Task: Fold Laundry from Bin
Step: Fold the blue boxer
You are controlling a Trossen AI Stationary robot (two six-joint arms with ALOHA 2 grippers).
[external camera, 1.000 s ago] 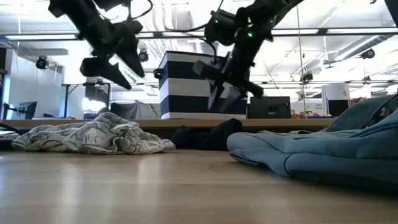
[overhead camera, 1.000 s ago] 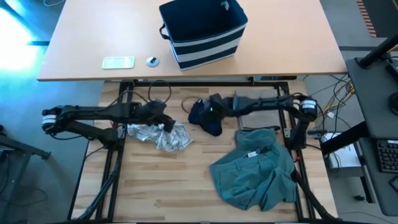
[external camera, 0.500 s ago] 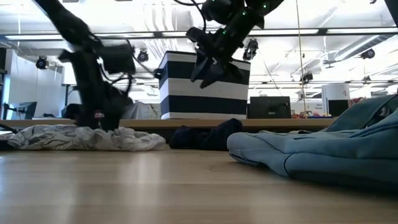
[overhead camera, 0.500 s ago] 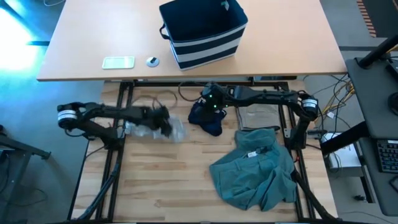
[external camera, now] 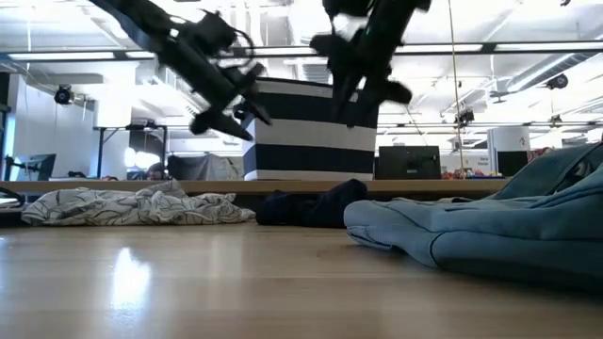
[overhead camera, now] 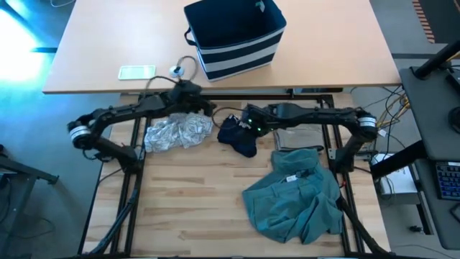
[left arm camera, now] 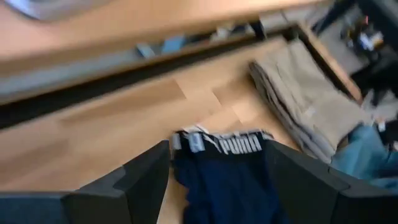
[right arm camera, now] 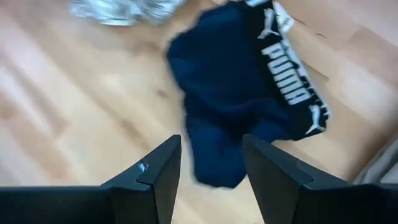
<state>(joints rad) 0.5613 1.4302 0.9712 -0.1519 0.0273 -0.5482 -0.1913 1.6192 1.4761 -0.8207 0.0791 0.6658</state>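
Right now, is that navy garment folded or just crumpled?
Crumpled. The navy garment lies bunched on the wooden table, its white-printed waistband nearly straight, the rest not folded neatly.

The tan garment (left arm camera: 311,106) shows in the left wrist view, but it's smeared. From above, the right arm covers most of it. The teal garment (external camera: 490,221) runs off the low view's edge. The bin (overhead camera: 237,36) is clipped at the top from overhead. The small round thing (overhead camera: 176,70) beside the flat pale item (overhead camera: 136,72) is too tiny to identify.

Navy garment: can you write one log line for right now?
navy garment: lying loose on table | right tool: open above it | left tool: open, empty
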